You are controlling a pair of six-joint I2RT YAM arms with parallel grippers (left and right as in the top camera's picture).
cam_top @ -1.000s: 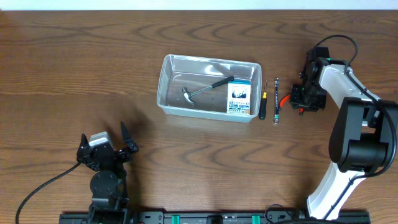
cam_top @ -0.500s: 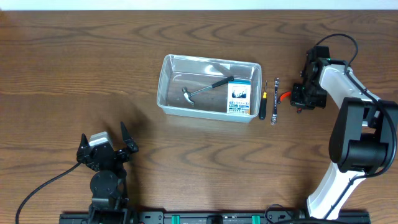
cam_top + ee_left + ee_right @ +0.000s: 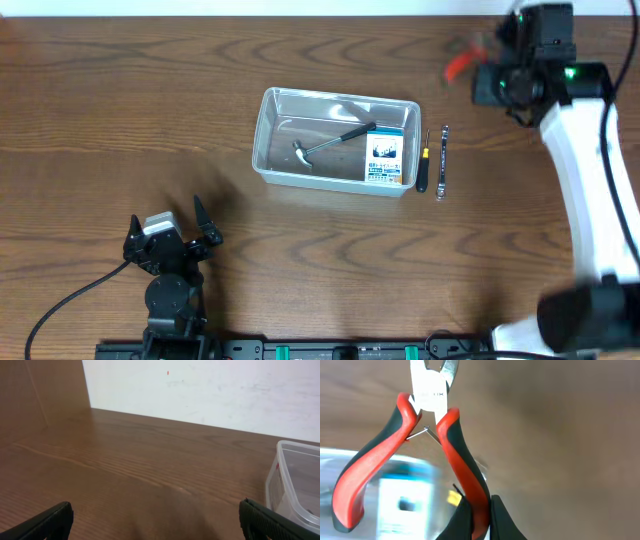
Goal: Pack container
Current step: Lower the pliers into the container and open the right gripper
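The clear container sits mid-table and holds a hammer and a small blue-and-white box. Its corner shows in the left wrist view. My right gripper is raised near the table's far right edge, shut on one red-and-black handle of the pliers. In the right wrist view the pliers hang from my gripper, jaws pointing up, with the container blurred below. My left gripper is open and empty at the near left; its fingertips frame bare table.
A black screwdriver with a yellow mark and a thin metal tool lie side by side just right of the container. A white wall stands beyond the table's far edge.
My right gripper has lifted the pliers off the table and swung up toward the far edge. The left arm has not moved.
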